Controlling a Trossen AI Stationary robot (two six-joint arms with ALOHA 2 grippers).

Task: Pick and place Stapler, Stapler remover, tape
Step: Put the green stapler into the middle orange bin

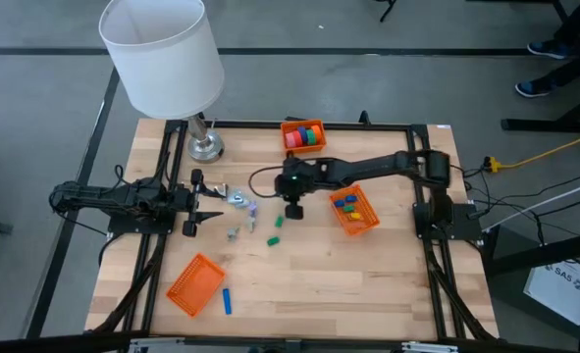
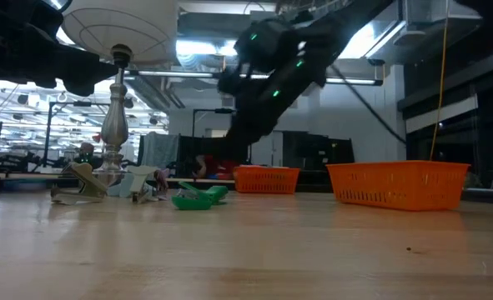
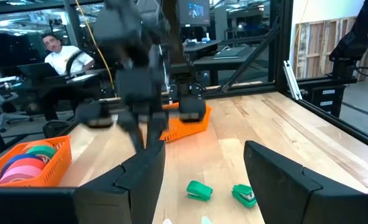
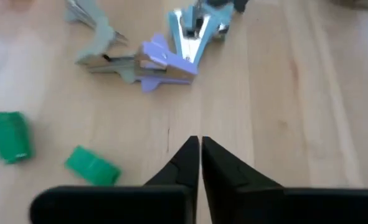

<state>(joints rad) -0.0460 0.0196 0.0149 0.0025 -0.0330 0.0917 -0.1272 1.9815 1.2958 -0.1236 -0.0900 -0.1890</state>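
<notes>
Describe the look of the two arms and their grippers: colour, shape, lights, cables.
Both arms are dark, nearly black, built of jointed segments. The right arm shows small green lights near its wrist and ends in the right gripper, whose two fingers are black, wedge-shaped and taper to points. The left gripper has the same broad black angular fingers. Thin black cables loop beside the left arm.

"SAS 2" — white sheet, floor
</notes>
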